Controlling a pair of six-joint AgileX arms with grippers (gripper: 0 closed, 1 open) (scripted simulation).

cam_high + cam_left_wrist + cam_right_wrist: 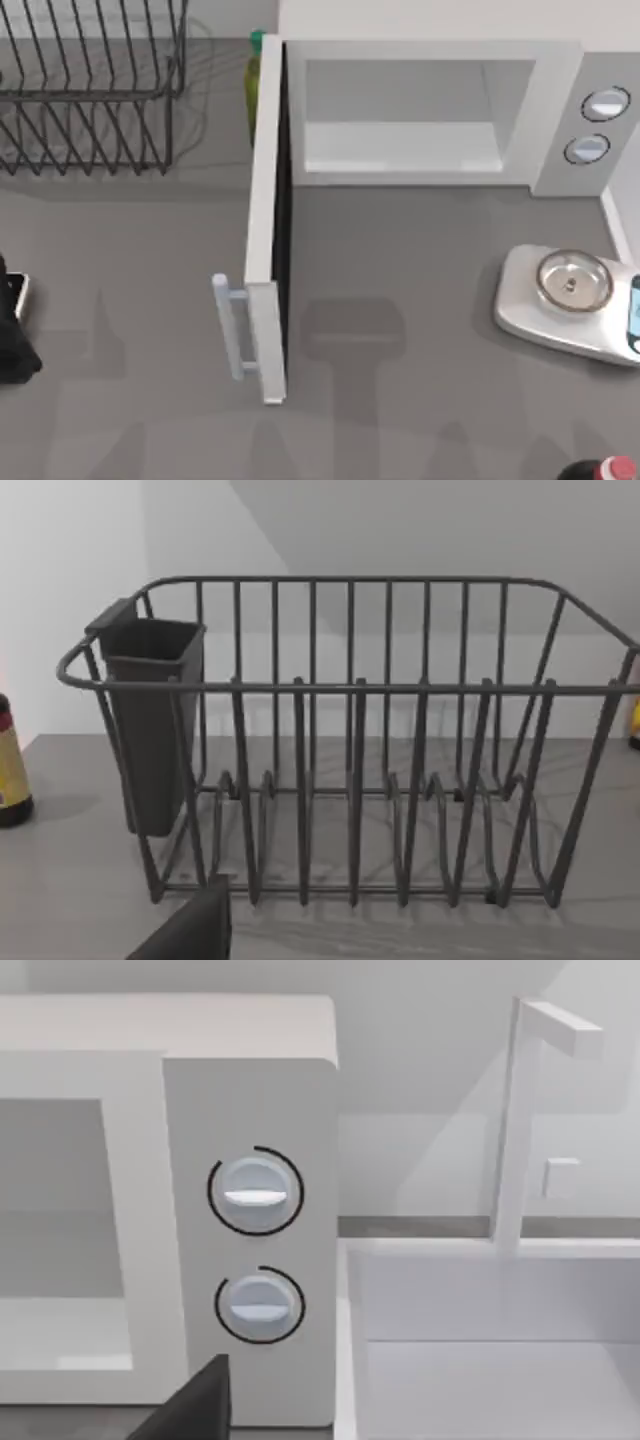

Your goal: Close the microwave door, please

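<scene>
At the table's (420,300) near edge, top view, a red-capped bottle (612,469) pokes in at the right corner. The left arm (15,330) sits as a dark shape at the left edge; whether its gripper is apart or together cannot be told, and the same goes for the right gripper.

Farther in, the door (265,250) stands wide open, edge-on to the camera, swung out at a right angle from the microwave's (430,110) left side, with its pale bar handle (232,325) on the left face near the free end. A white scale (565,300) with a steel dish (573,279) sits to the right, well apart from the door.

At the back, the microwave's pale cavity (400,120) is exposed, with 2 knobs (595,125) on its grey right panel. A wire rack (90,90) stands at the back left, holding a dark cup (150,720). A green-capped bottle (255,75) stands between rack and microwave.
</scene>
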